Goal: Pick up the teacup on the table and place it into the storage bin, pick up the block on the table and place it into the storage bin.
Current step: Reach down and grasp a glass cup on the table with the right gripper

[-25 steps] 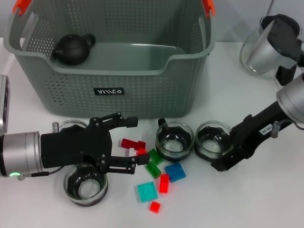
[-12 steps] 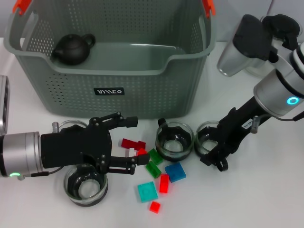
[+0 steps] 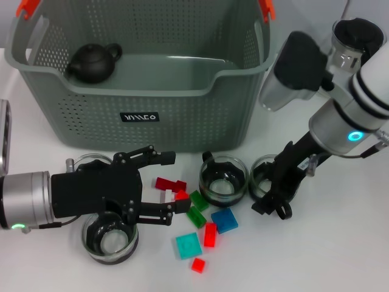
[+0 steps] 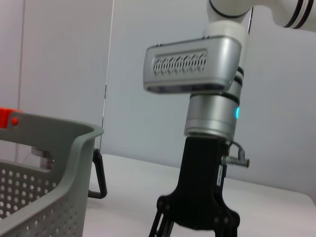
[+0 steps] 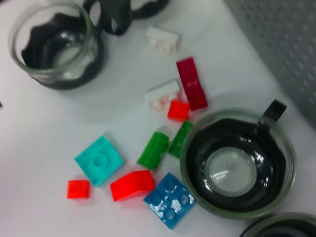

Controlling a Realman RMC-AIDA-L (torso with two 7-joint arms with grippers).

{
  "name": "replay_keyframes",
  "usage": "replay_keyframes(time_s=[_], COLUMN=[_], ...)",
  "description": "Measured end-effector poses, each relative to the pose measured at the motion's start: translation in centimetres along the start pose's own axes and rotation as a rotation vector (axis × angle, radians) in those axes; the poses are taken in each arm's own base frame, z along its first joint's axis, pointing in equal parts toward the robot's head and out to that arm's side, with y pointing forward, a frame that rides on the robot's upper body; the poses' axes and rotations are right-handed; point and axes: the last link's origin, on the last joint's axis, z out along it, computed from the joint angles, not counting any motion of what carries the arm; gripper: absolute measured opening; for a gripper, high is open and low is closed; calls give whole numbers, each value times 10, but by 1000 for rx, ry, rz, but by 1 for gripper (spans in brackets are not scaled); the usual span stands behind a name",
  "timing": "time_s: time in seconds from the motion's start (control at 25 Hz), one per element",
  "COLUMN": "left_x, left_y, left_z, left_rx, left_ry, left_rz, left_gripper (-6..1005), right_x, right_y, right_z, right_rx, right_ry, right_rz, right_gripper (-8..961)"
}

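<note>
Right gripper (image 3: 273, 198) beside teacup (image 3: 266, 174) rim

Silver-and-white arms (image 3: 340, 115), black fingers (image 3: 159, 159) (teal ring light)

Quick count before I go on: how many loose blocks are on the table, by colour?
Red blocks: 3
Dark red block: 1
White blocks: 2
Green blocks: 2
Teal block: 1
Blue block: 1
Total: 10

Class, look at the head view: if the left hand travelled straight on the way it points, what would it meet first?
Probably the right gripper, beyond the red blocks and the glass teacup; the open left hand is high enough to pass above those.
</note>
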Motion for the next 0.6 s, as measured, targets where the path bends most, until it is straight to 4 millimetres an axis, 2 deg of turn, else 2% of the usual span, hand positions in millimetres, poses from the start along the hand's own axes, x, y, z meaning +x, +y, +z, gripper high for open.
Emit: replay_keyframes(time_s=[0.16, 0.6], left_x=[-1, -2], left_y=[0, -1], left_z=[-1, 0], left_rx=[1, 12], left_ry=[0, -5], left_rz=[-2, 5], left_gripper=[950, 950], right_x=[-1, -2], right_y=[0, 3], right_z=[8, 15], right_rx=[16, 31], right_ry=[21, 49], right_rz=[-5, -8], right_gripper=[856, 825])
